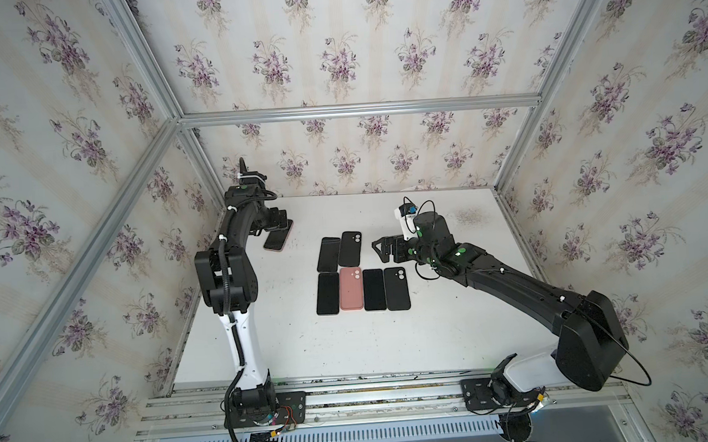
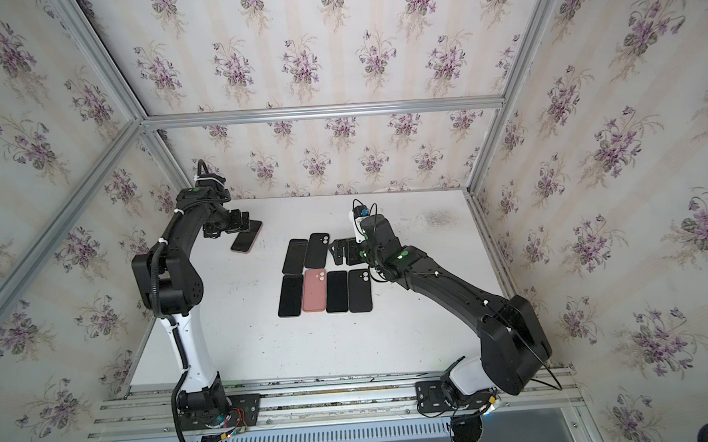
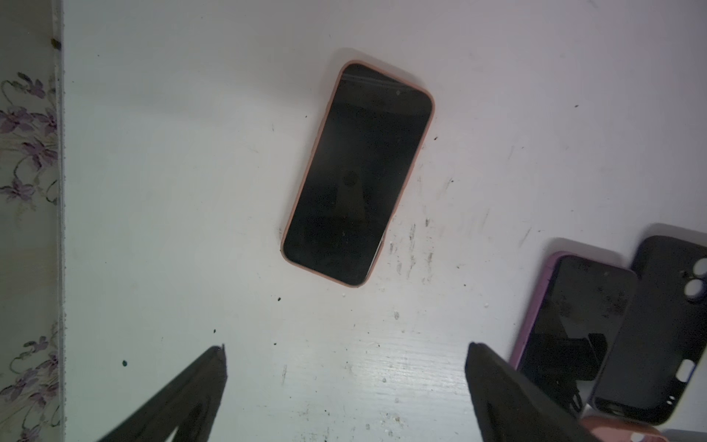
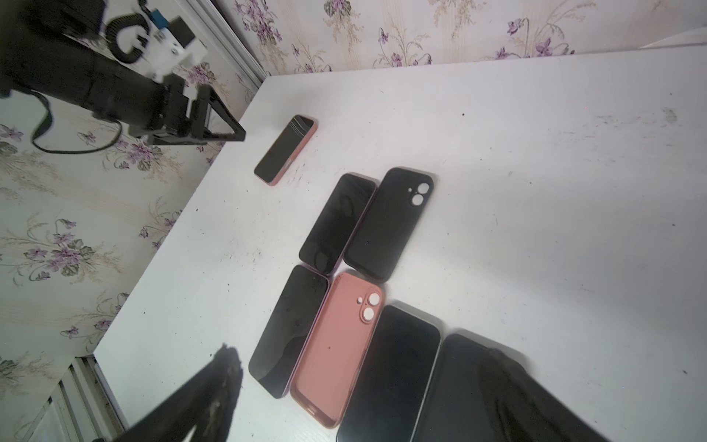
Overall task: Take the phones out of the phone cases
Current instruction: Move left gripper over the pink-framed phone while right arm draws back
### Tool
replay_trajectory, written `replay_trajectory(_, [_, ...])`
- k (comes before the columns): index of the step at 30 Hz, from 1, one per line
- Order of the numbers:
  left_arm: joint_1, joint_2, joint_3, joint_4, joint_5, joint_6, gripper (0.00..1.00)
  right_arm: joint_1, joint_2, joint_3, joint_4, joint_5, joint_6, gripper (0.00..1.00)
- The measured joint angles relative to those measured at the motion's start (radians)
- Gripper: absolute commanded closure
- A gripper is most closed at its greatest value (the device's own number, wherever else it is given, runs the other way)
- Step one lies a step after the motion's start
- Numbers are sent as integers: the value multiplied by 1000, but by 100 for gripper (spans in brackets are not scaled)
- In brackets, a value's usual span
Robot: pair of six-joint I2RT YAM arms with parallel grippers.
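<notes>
Salmon-pink-cased black phone (image 3: 357,174) lies screen-up on white table (image 3: 172,191) near left gripper (image 3: 346,346) — fingers wide, empty; right gripper (image 4: 363,354) likewise wide by laid-out bare phones and empty cases (image 1: 351,288) — extraction not yet started.

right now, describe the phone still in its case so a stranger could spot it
On the white table, look left of the tidy block of six. The cased phone lies alone there, tilted, screen up, edged by a thin pink rim.
</notes>
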Motion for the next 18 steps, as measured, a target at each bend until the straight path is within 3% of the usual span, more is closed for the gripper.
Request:
replay_trajectory(10, [0,205,251,-44,1,47,0,0,80,121,-8,-50,0,1])
replay_trajectory(18, [0,300,322,-48,24,48,0,-1,121,154,-6,-73,19,1])
